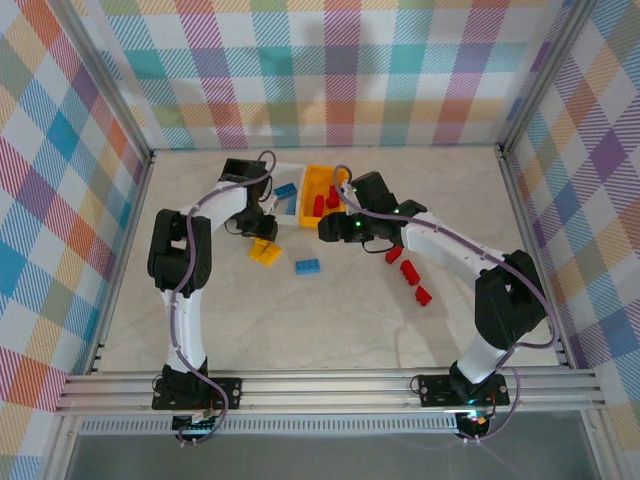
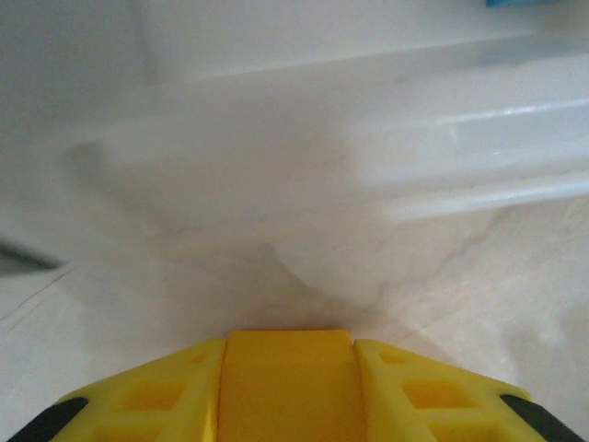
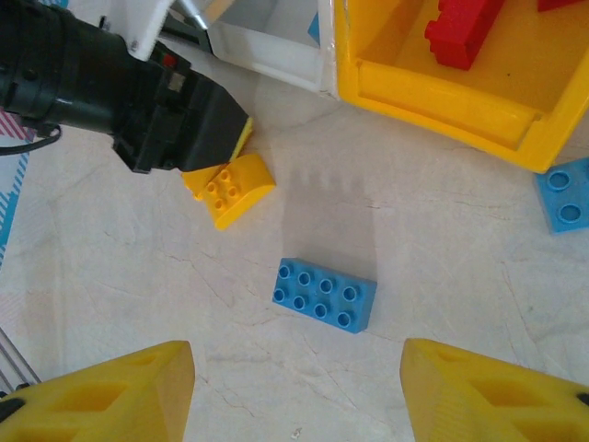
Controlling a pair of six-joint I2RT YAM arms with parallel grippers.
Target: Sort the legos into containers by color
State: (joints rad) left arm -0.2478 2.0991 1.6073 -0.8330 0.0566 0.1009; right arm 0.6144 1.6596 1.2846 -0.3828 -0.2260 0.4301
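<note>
My left gripper (image 2: 290,345) is shut on a yellow lego (image 2: 290,391), low over the table in front of the white container (image 2: 442,166). In the right wrist view its black body (image 3: 156,101) sits over a yellow studded lego (image 3: 228,189). My right gripper (image 3: 296,387) is open above a blue lego (image 3: 324,294) lying flat on the table. The yellow container (image 3: 442,101) holds red legos (image 3: 460,28). From above, both grippers (image 1: 268,232) (image 1: 335,228) are near the white container (image 1: 285,205) and the yellow container (image 1: 325,188). The black container (image 1: 240,168) stands behind.
Three red legos (image 1: 393,255) (image 1: 409,270) (image 1: 423,295) lie on the table under the right arm. Another blue lego (image 3: 563,193) rests beside the yellow container. A blue lego (image 1: 287,190) lies in the white container. Checkered walls enclose the table.
</note>
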